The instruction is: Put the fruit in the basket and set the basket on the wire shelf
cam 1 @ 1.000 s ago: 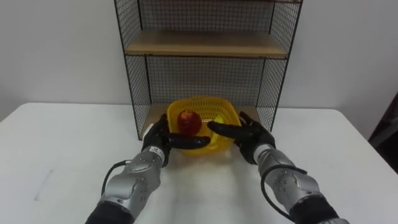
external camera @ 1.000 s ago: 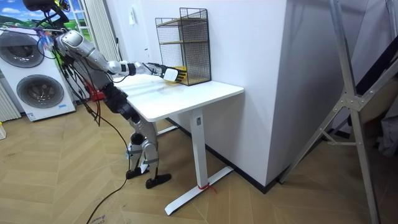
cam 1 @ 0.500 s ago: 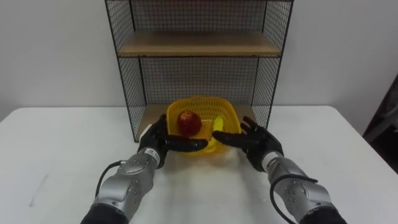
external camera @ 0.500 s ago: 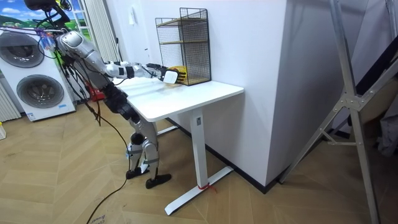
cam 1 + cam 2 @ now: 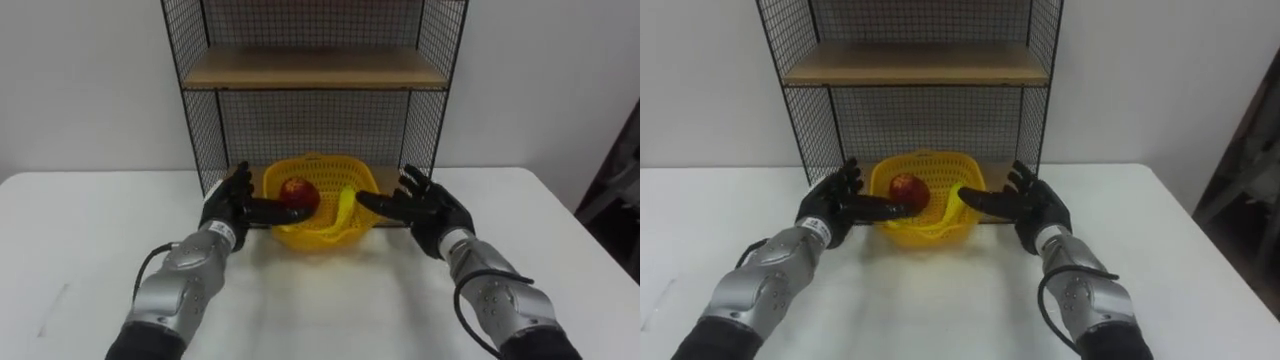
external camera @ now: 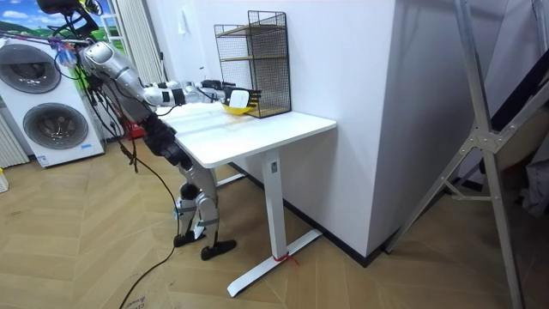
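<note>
Basket (image 5: pixel 318 236) holding apple (image 5: pixel 298 191) and banana (image 5: pixel 346 204) sits at the mouth of the wire shelf's (image 5: pixel 315 68) bottom level, between both hands. Left hand (image 5: pixel 226 207) is released, thumb at the left rim. Right hand (image 5: pixel 428 209) is spread, just right, nearly level. Hands have shifted slightly.

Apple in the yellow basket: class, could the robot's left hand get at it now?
Probably yes: the open left hand is beside the basket, thumb across its rim by the apple, which lies uncovered.
</note>
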